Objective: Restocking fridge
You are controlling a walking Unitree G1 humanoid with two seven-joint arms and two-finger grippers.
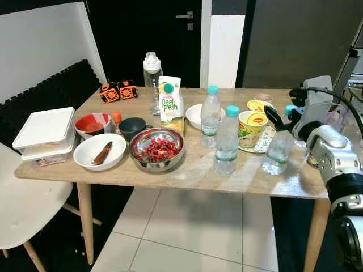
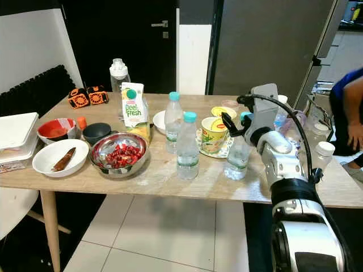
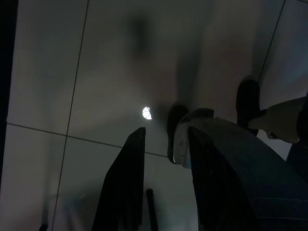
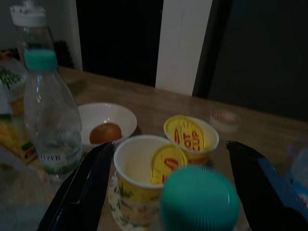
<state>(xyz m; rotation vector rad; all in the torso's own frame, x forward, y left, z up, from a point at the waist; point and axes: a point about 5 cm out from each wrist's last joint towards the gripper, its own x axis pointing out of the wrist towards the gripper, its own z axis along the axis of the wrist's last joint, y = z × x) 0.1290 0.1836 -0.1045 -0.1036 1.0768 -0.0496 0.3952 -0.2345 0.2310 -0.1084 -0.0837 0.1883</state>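
Right now my right gripper (image 4: 163, 187) is spread wide around the teal-capped water bottle (image 2: 237, 156), which stands upright near the table's (image 2: 170, 187) front right edge, just ahead between my fingers; my left arm hangs idle.

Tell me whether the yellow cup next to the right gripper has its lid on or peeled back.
Peeled back. The cup's foil lid is folded up at one side of the rim, leaving the pale inside exposed. The right gripper straddles a bottle just in front of it.
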